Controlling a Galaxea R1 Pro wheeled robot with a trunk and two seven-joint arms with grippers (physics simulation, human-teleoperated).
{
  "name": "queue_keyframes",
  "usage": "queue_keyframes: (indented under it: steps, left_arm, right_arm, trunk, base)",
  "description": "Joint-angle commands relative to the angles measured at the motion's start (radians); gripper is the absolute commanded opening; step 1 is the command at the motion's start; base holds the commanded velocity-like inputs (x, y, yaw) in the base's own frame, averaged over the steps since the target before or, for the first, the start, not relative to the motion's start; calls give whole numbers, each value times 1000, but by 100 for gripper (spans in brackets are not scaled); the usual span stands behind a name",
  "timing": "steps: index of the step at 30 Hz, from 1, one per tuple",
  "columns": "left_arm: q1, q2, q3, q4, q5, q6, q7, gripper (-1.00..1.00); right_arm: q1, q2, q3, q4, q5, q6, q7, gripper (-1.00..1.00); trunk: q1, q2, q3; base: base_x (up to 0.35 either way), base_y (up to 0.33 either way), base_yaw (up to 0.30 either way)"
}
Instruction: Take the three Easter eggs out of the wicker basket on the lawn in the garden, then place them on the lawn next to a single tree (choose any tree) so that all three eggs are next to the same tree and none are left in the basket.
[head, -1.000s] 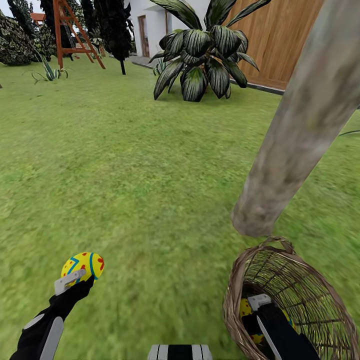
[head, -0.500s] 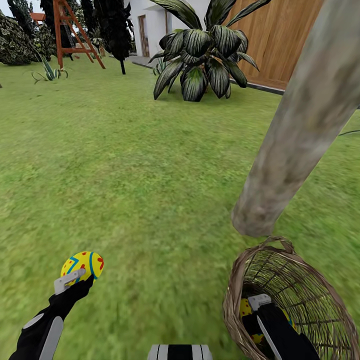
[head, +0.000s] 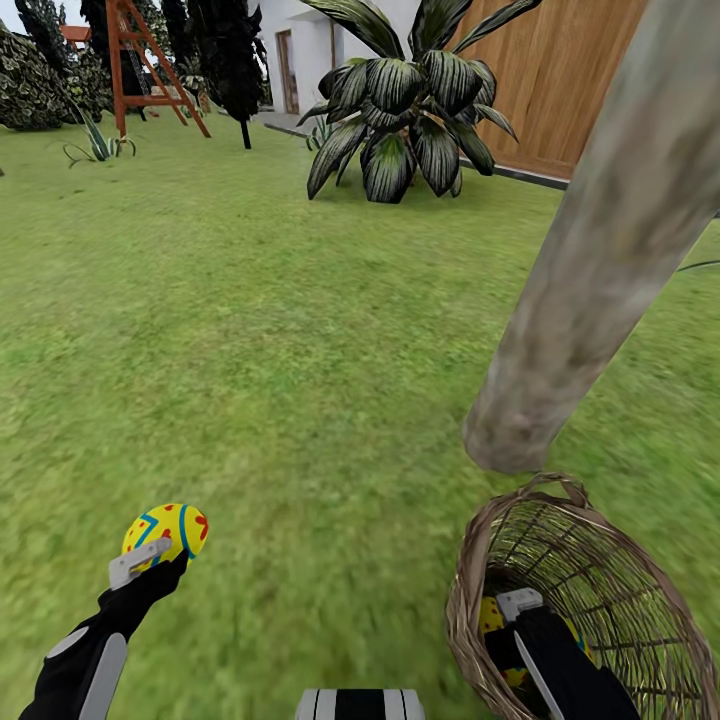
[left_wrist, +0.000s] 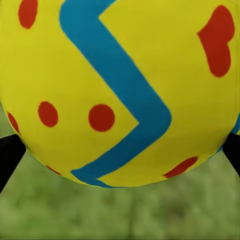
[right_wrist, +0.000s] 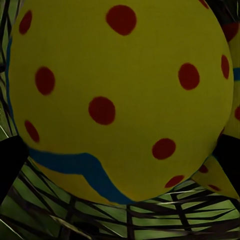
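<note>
Nothing has shifted over the last second: the left gripper (head: 150, 560) stays clamped on one Easter egg (head: 166, 530) above the lawn (head: 300, 350), the right gripper (head: 515, 608) around a second egg (right_wrist: 120, 95) inside the wicker basket (head: 600, 570) beside the tree (head: 600, 250). No egg is placed yet.

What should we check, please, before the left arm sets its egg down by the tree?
1. Left gripper shut on its egg: ok.
2. Tree trunk within the head view: ok.
3. Bare lawn between that egg and the trunk: ok.
4. Right gripper inside the wicker basket, shut on another egg: ok.
5. Basket emptied of eggs: not ok.
6. Third egg's position: inside the basket.
</note>
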Motion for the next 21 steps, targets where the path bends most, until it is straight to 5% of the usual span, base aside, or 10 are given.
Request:
queue_keyframes:
  steps: [1,8,15,21]
  left_arm:
    - [0,0,-1,-1,10,6,3,-100]
    - [17,17,-18,16,9,23,3,-100]
    - [23,43,8,55,7,-16,-1,-100]
    - [23,43,6,123,7,-14,-2,-100]
  right_arm:
    - [0,-2,2,-2,3,5,9,-100]
    - [-4,-4,20,14,6,16,16,-100]
    - [-4,4,4,13,16,0,15,-100]
    - [-4,5,4,13,10,2,12,-100]
  trunk:
    - [0,0,-1]
    - [0,0,-1]
    - [0,0,-1]
    - [-3,1,22]
  base:
    - [0,0,0]
    - [0,0,0]
    - [0,0,0]
    - [0,0,0]
